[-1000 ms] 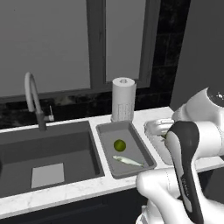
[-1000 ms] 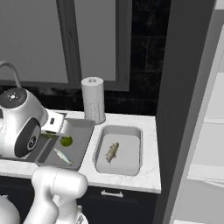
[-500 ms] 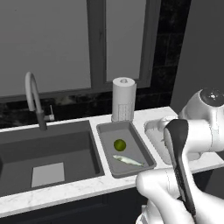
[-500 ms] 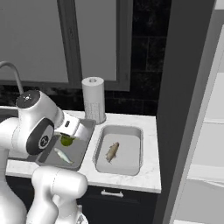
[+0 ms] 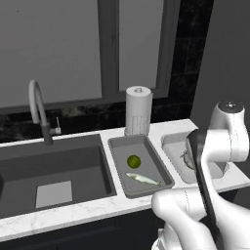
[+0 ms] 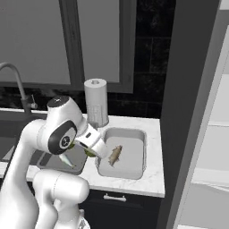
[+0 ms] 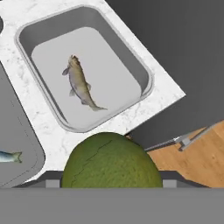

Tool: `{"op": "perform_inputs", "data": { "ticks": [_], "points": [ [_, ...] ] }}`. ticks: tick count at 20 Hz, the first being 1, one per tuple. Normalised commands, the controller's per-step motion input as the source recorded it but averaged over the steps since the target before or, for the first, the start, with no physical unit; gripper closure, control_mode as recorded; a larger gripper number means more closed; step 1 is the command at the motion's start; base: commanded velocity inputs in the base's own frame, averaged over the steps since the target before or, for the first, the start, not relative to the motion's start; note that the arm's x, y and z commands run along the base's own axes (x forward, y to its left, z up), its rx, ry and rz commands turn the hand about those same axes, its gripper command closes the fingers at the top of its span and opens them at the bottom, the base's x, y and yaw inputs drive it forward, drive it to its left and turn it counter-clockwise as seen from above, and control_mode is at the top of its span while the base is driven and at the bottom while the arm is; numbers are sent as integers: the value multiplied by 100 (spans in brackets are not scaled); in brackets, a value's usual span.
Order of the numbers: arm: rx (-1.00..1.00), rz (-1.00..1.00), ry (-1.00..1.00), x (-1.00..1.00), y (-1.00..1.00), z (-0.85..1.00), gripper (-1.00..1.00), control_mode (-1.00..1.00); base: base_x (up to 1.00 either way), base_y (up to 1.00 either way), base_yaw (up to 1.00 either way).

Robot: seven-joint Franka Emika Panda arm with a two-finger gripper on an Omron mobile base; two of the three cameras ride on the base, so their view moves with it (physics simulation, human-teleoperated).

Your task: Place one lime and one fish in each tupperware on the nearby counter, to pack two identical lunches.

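White marble counter (image 5: 73, 212) with faint grey veins runs along the wall over dark cabinets; one silver handle (image 6: 112, 198) shows below the right tub. Behind it stand a black tiled backsplash and a pale window with a dark frame. A dark sink (image 5: 53, 171) is set into the counter on the left, with a curved grey faucet (image 5: 39, 112) at its back edge and a pale square at its bottom. A white paper towel roll (image 5: 138, 111) stands upright at the back of the counter, just behind the left tub. To the right a tall dark panel rises, with pale fridge shelves (image 6: 210, 152) beyond it. Wood floor shows in the hand view past the counter's corner.

Two grey tubs sit side by side, near each other but apart. The left tub (image 5: 117, 146) holds a lime (image 5: 134, 161) and a silvery fish (image 5: 142, 178), lying close together. The right tub (image 6: 134, 134) holds a brownish fish (image 7: 80, 84) alone, lying diagonally on its floor.

The gripper (image 6: 91, 150) hangs at the right tub's near left edge, above the strip of counter between the tubs. Its jaws are clamped on a second lime (image 7: 111, 164), dull green with a faint crease, which bulges large at the bottom of the hand view.

No brands, labels or writing can be read anywhere.
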Motion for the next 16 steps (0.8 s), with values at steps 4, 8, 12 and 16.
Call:
{"op": "perform_inputs", "data": {
  "ticks": [4, 8, 12, 16],
  "points": [
    [17, -20, 25, 58, -20, -24, 100, -100, 0, 0, 0],
    [19, -4, 13, 75, -38, -26, 100, -100, 0, 0, 0],
    [8, 0, 1, 65, -34, -36, 100, -100, 0, 0, 0],
    [0, 0, 0, 56, -14, -52, 100, -100, 0, 0, 0]
  ]
}}
